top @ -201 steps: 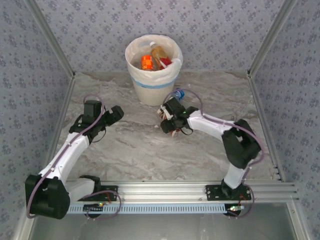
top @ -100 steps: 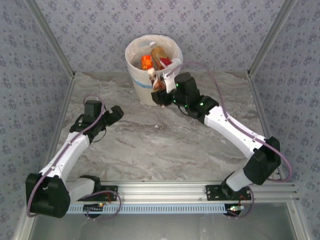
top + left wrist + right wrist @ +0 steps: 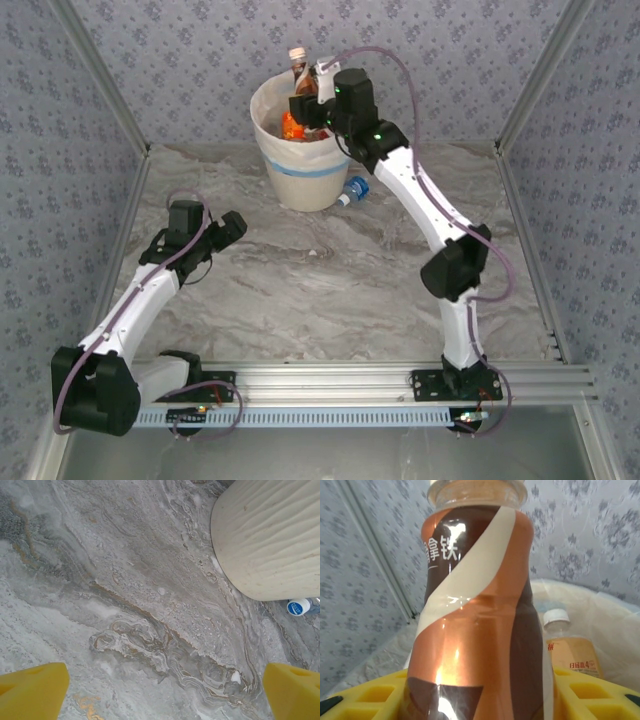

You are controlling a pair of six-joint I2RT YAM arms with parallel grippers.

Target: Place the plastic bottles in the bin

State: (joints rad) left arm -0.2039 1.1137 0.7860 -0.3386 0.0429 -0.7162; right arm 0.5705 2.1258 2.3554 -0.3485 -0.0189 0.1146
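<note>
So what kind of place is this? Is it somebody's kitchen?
Probably a robot test booth, not a kitchen: two white-and-black robot arms are bolted to a silver metal rail, and flower-patterned grey walls box in a marble-look tabletop.

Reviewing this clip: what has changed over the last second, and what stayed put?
The right gripper, shut on the brown-and-cream-labelled plastic bottle, rose from low over the marble table and swung away to the round cream-white bin, where it now holds the bottle upright above the opening. Nothing was let go. The left gripper stayed open and parked, and the clear blue-capped bottle stayed beside the bin.
</note>
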